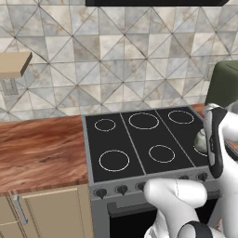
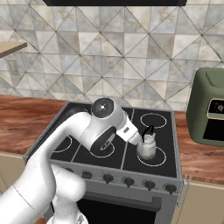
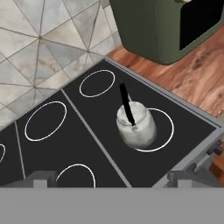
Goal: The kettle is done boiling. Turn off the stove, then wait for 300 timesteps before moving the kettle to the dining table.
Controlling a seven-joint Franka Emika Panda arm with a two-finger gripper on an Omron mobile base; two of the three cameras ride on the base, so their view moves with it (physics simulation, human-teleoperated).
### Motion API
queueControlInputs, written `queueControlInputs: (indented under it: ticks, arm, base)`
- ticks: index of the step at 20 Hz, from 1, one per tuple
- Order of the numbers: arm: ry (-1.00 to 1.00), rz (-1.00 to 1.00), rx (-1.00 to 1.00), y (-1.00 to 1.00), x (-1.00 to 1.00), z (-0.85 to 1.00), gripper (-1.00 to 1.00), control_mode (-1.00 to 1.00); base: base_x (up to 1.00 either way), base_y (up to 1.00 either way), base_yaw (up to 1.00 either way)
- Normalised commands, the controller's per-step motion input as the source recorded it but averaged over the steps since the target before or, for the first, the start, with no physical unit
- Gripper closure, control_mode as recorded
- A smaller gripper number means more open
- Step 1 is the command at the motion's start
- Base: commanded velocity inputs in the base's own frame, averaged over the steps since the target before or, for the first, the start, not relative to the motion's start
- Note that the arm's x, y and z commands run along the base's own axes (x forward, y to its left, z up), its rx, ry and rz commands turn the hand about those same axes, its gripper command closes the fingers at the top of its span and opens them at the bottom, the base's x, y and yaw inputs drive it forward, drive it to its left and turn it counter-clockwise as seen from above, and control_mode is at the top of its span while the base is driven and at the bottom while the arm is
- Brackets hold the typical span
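Note:
The kettle (image 3: 136, 125), small and silvery-white with a thin black handle, stands on the front right burner ring of the stove (image 3: 100, 135). The right base view shows the kettle (image 2: 147, 147) just right of my white wrist. The left base view shows the kettle (image 1: 201, 138) mostly hidden behind my arm. My gripper (image 3: 113, 178) hovers above the stove, short of the kettle and apart from it. It is open, with nothing between its fingertips (image 3: 41, 177). Dark knobs (image 2: 128, 180) line the stove's grey steel front. The dining table is out of view.
A dark green countertop appliance (image 2: 210, 111) stands on the wood counter right of the stove, close to the kettle's burner. A wood-topped counter (image 1: 42, 148) runs left of the stove. A tiled wall rises behind, with a black hood overhead.

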Motion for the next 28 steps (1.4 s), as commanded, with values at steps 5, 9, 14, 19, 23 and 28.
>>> queueControlInputs:
  ticks: [5, 9, 14, 19, 23, 28]
  arm:
    - [0.1, 0.0, 0.0, -0.17, 0.14, -0.06, -1.0, -1.0]
    - [0.08, 0.0, 0.0, -0.16, 0.15, -0.05, -1.0, -1.0]
    - [0.03, 0.0, -0.02, -0.08, 0.15, -0.1, -1.0, -1.0]
    - [0.0, 0.0, -0.07, 0.0, 0.18, -0.31, -1.0, -1.0]
    - [0.0, 0.0, -0.07, -0.03, 0.07, -0.29, -1.0, -1.0]
    - [0.0, 0.01, -0.04, -0.14, 0.13, -0.18, -1.0, -1.0]
  base:
    - [0.0, 0.0, 0.0]
    - [0.0, 0.0, 0.0]
    - [0.0, 0.0, 0.0]
    - [0.0, 0.0, 0.0]
    - [0.0, 0.0, 0.0]
    - [0.0, 0.0, 0.0]
